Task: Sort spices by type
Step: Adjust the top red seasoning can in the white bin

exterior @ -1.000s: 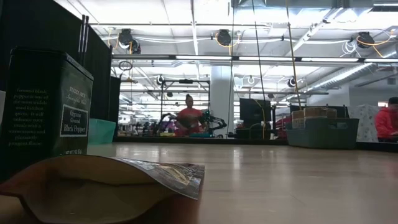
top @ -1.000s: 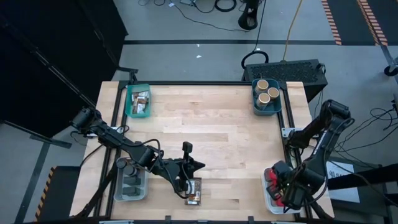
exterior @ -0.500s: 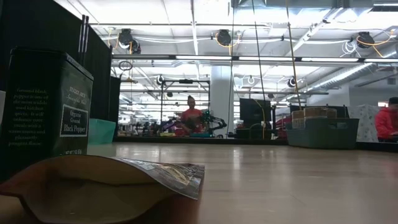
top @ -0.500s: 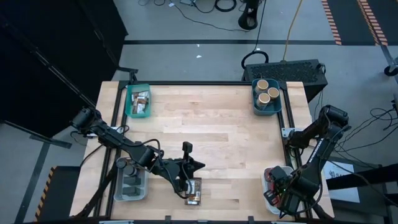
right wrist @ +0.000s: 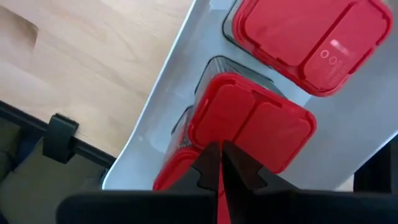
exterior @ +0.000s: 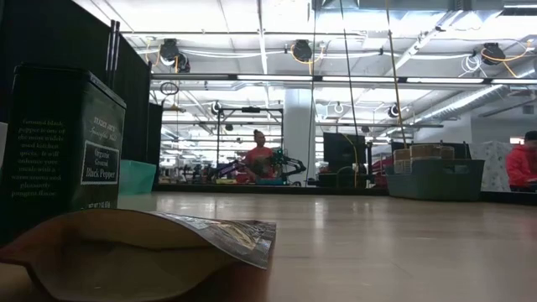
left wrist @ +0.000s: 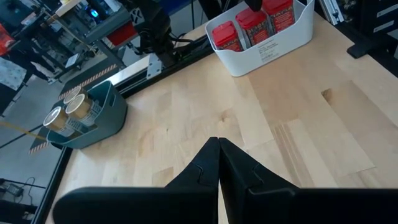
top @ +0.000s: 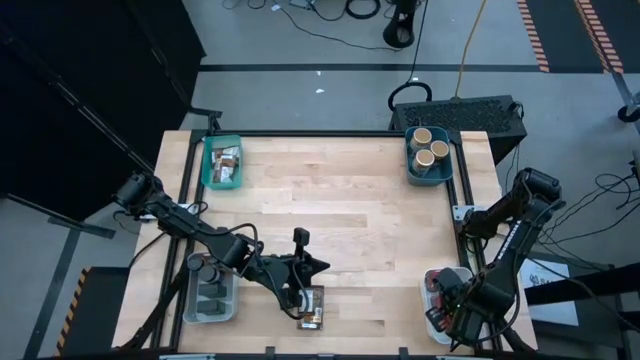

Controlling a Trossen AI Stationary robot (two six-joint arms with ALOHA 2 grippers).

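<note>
My left gripper [top: 322, 265] [left wrist: 219, 144] is shut and empty, well above the table's near middle, pointing toward the right edge. A black pepper tin [top: 300, 240] [exterior: 63, 143] stands upright under my left wrist. A brown printed packet [top: 312, 308] [exterior: 143, 252] lies flat just nearer. My right gripper [top: 447, 303] [right wrist: 219, 149] is shut and points down into the white bin [top: 428, 312] [left wrist: 273, 53] at the near right, right above the red tins [right wrist: 252, 121] [left wrist: 252, 25]. Tan cylinders [top: 428, 148] [left wrist: 65, 112] stand in the far-right teal bin. My right gripper's shut fingers come from above over the lid of the middle red tin [right wrist: 249, 124], which stands upright in the white bin. I cannot tell whether the fingertips touch the lid.
A teal bin [top: 222, 162] at the far left holds packets. A clear bin [top: 210, 297] at the near left holds dark jars. Bare wood [top: 370, 220] spreads across the table's middle. A black frame rail runs along the edges. People sit in the room beyond.
The right arm has shifted slightly toward the table's near edge over the white bin and now covers more of the red tins. The left arm, the black tin and the packet have stayed put.
</note>
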